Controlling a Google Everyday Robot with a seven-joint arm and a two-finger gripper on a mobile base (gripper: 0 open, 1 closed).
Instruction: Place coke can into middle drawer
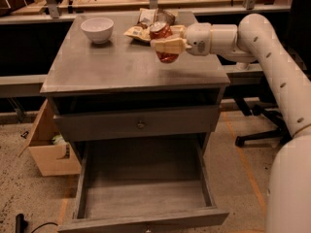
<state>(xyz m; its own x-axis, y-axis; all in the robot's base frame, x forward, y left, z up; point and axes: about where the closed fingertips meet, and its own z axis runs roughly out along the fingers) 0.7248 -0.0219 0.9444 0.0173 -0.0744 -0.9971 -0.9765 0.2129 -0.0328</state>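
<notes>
The red coke can [163, 33] is in my gripper [166, 45], over the right rear part of the grey cabinet top [112, 67]. The tan fingers [170, 45] are closed across the can's middle, and its lower end [167, 58] shows below them; it looks held just above the surface. My white arm reaches in from the right. Below, the middle drawer [146, 195] is pulled far out, with a bare plank floor and low side walls, and nothing in it. The can is well behind and above the drawer.
A white bowl [97, 29] stands at the cabinet top's back left. Snack bags [146, 25] lie just behind the can. A slightly open drawer with a round knob [141, 124] is above the open drawer. A cardboard box [48, 149] stands at the left, a chair base [257, 125] at the right.
</notes>
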